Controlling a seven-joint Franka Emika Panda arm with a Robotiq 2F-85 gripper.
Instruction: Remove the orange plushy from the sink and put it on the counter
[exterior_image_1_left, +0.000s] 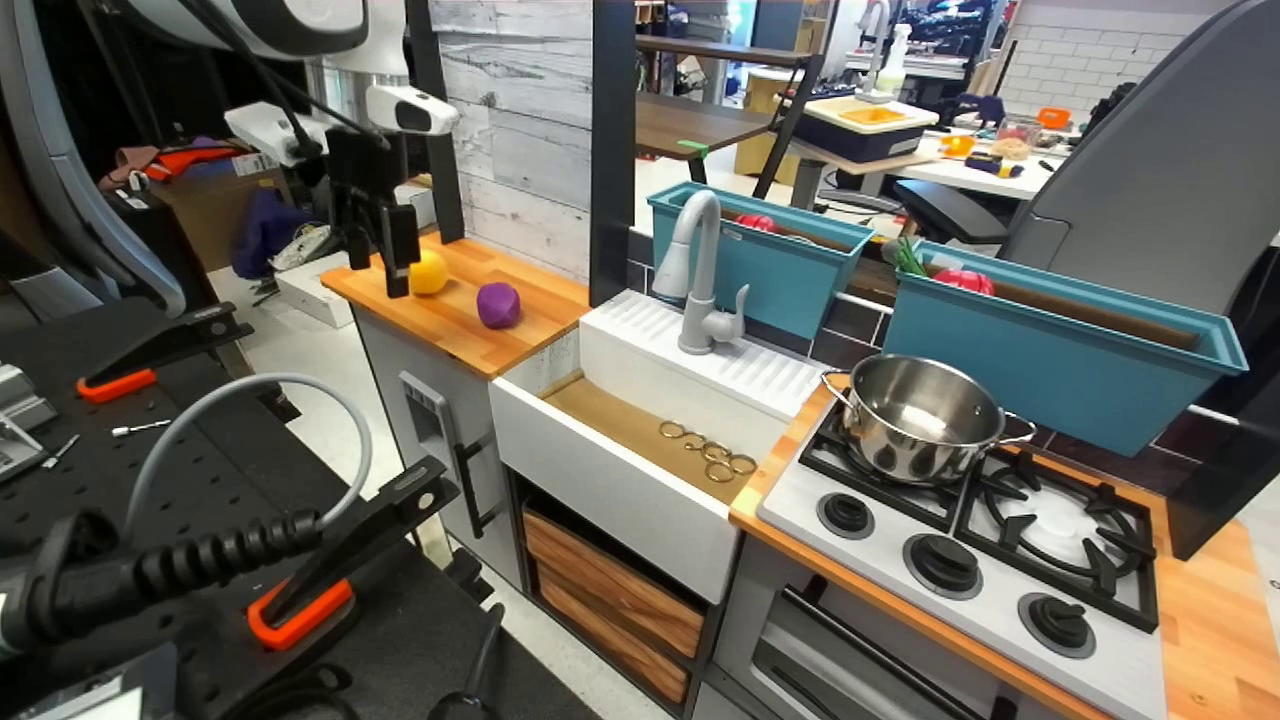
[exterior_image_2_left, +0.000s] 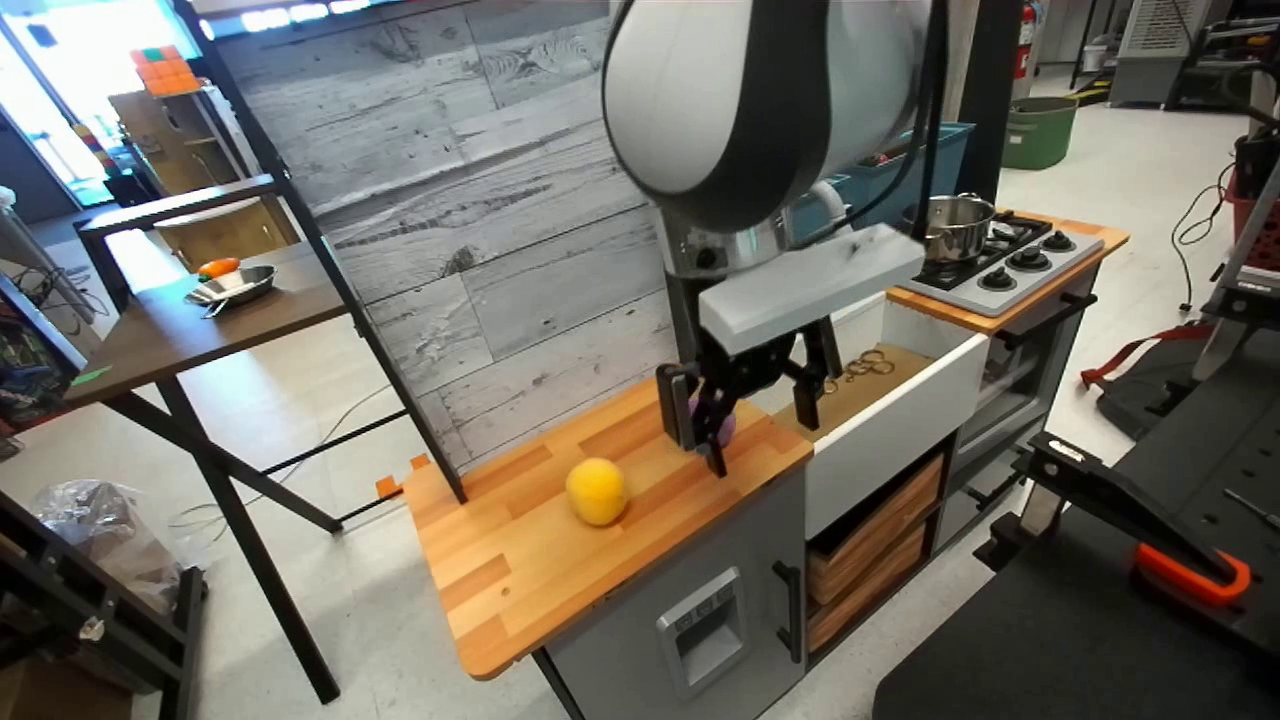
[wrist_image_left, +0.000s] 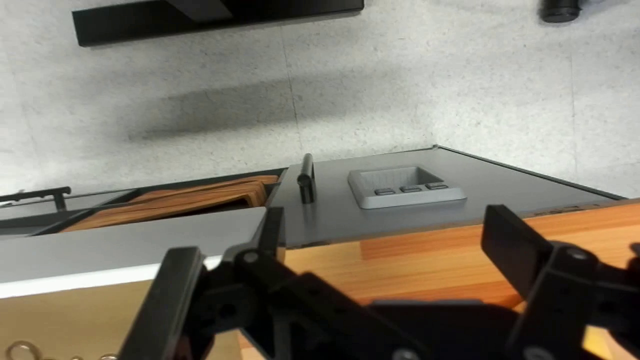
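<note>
The orange plushy (exterior_image_1_left: 429, 272), round and yellow-orange, rests on the wooden counter (exterior_image_1_left: 455, 335). In an exterior view the plushy (exterior_image_2_left: 597, 491) sits near the middle of the counter (exterior_image_2_left: 520, 560). The sink (exterior_image_1_left: 610, 478) has a white front, and several rings lie on its brown floor. My gripper (exterior_image_2_left: 758, 440) is open and empty, above the counter near its sink end, apart from the plushy. In an exterior view the gripper (exterior_image_1_left: 382, 272) overlaps the plushy's left edge. In the wrist view the open gripper (wrist_image_left: 384, 225) has bare counter (wrist_image_left: 410, 262) between its fingers; a yellow sliver shows at lower right.
A purple ball (exterior_image_1_left: 498, 305) sits on the counter near the sink, partly hidden behind my gripper in an exterior view (exterior_image_2_left: 727, 428). A grey faucet (exterior_image_1_left: 700, 270) rises behind the sink. A steel pot (exterior_image_1_left: 920, 420) stands on the stove. Teal bins (exterior_image_1_left: 1060, 340) and a plank wall (exterior_image_2_left: 520, 200) stand behind.
</note>
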